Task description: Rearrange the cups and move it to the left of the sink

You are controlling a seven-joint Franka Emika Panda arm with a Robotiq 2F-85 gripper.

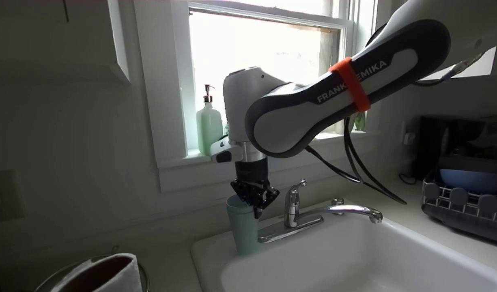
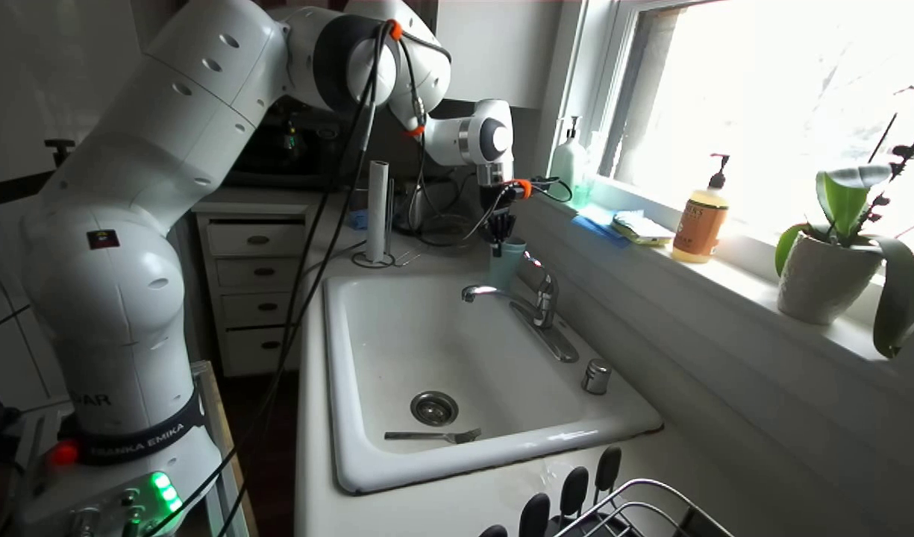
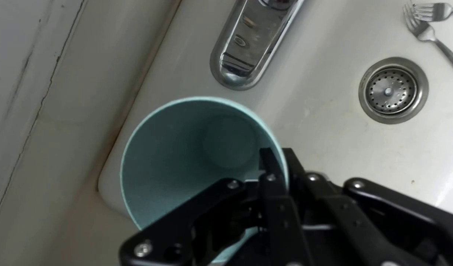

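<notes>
Tumbler (image 1: 243, 235) of pale teal-green plastic, tapered and handleless, was roughly upright at a window-side corner of the white rectangular sink (image 2: 397, 468), just beside the chrome single-lever faucet (image 1: 292, 215); whether its foot touched the sink's rim could not be told. In the wrist view, the black two-fingered end effector (image 3: 279, 157) was clamped on the tumbler's side, one finger inside the mouth and one outside, with only the thin plastic between them. Two metal forks (image 3: 423, 31) lay in the sink near the round perforated drain (image 3: 393, 90). In both exterior views, a pale green pump-top bottle (image 1: 210, 125) stood on the white windowsill (image 2: 740, 276).
</notes>
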